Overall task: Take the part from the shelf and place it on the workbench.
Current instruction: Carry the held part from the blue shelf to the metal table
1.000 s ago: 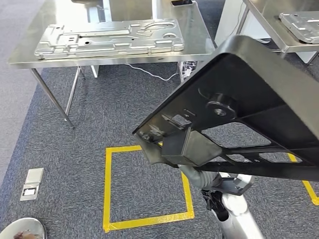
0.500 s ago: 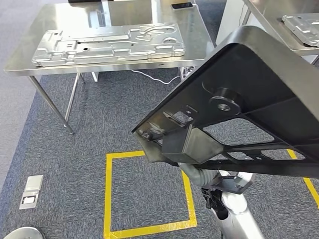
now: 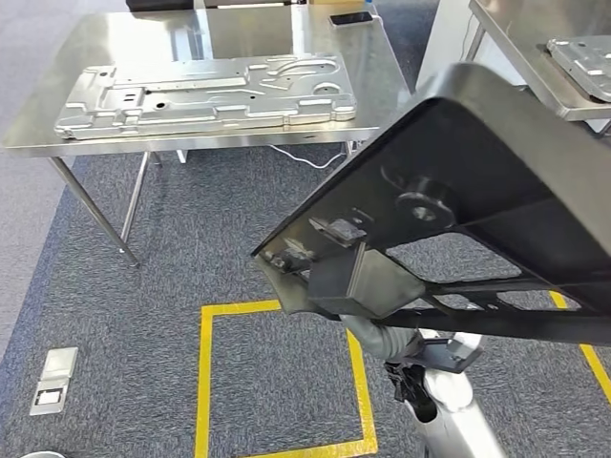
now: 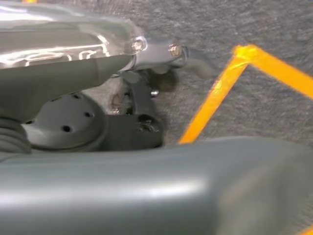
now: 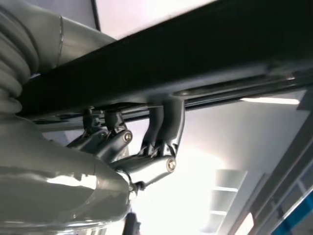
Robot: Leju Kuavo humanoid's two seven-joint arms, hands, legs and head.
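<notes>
I carry a large black framed part (image 3: 490, 181), tilted, over the carpet in the head view. My left hand (image 3: 360, 284) grips its lower edge from underneath, with the silver arm below. The left wrist view has that hand (image 4: 84, 98) above the carpet, beside a blurred grey surface. My right hand (image 5: 147, 142) hooks its fingers (image 5: 167, 122) over a dark bar of the part (image 5: 207, 54). The steel workbench (image 3: 374, 86) stands ahead to the left, and a silver stamped panel (image 3: 209, 91) lies on it.
A yellow tape square (image 3: 205, 382) marks the carpet below the part. A second steel table (image 3: 526, 48) with another panel (image 3: 583, 52) is at the far right. A phone (image 3: 350, 17) lies on the workbench, and a floor socket box (image 3: 51, 382) sits at the left.
The whole picture has slid down: the camera moved toward the workbench, which now looks nearer. The black part stays in both hands at the same tilt.
</notes>
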